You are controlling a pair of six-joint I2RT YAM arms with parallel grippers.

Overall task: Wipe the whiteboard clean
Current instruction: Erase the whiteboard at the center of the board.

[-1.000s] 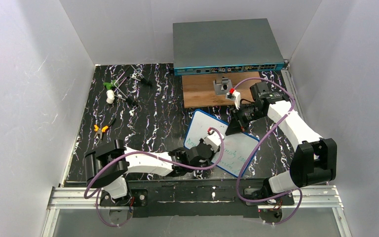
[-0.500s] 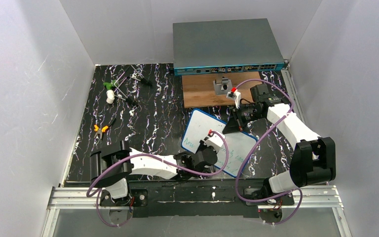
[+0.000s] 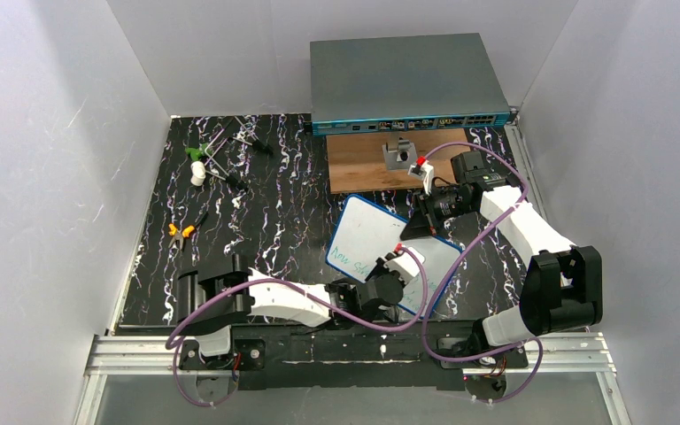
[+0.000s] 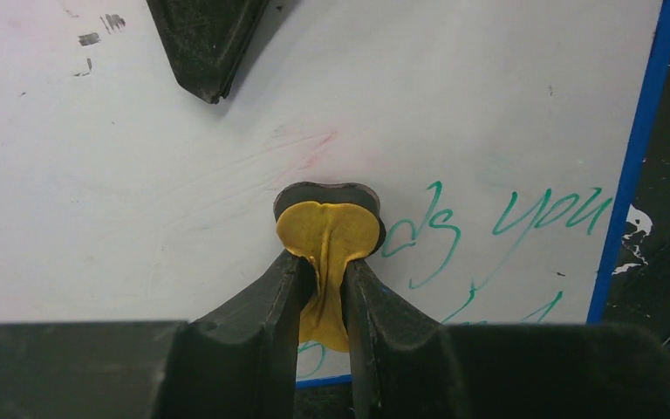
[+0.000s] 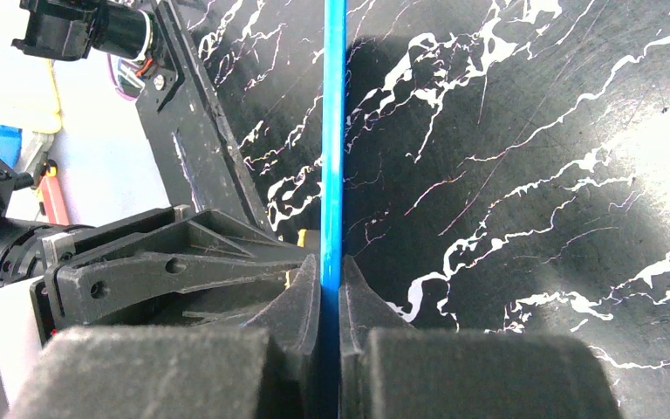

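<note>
The left end effector [image 4: 324, 272] has its two dark fingers drawn nearly together on a small yellow soft pad with a dark backing [image 4: 328, 231]. It presses this pad against the small flat white whiteboard with a thin blue rim and rounded corners [image 4: 183, 166]. Just to the right of this end effector, and partly under its fingers, runs green handwriting [image 4: 523, 214] (not all the words can be read). The surface to its left and ahead of it is white, with only faint pinkish smears. Further ahead, a dark wedge [image 4: 205, 39] rests on the whiteboard. It is probably a finger of the other arm, though the wrist view cuts it off.

The right end effector [image 5: 331, 284] is closed tight on the blue rim of the whiteboard, which runs straight out between its fingers. To the right of it lies the black bench with white marble veins [image 5: 532, 140].

From above, the whiteboard lies at an angle on the bench between the two end effectors, the left one at its near side and the right one at its far side.
</note>
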